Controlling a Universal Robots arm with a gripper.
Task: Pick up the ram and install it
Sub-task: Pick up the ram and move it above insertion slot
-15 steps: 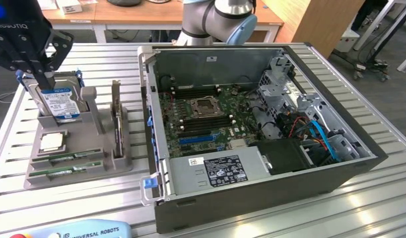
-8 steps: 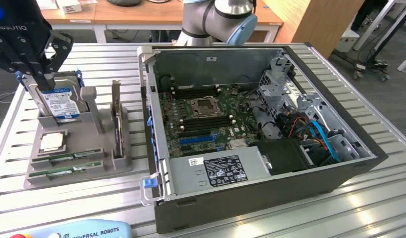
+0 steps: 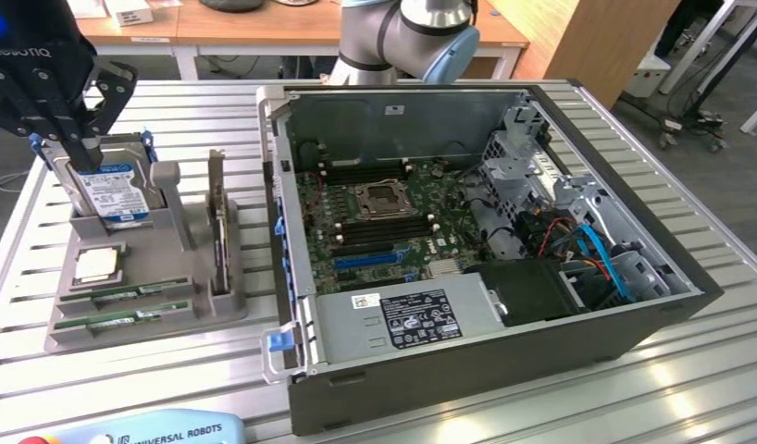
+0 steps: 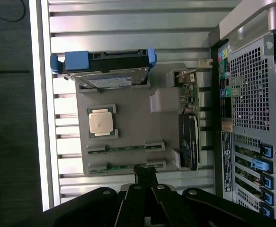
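The gripper [image 3: 72, 139] is pinched shut and holds nothing. The ram [image 3: 122, 318] sits in the holder [image 3: 168, 248], at the exterior view's near left. It looks light, thin and easy to break. Pinch its middle gently.

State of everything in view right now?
gripper: jaws shut, holding nothing
ram sticks: both standing on edge in the holder, not picked up
hard drive: upright in the holder
processor: flat in its pocket
PC case: side open, motherboard exposed
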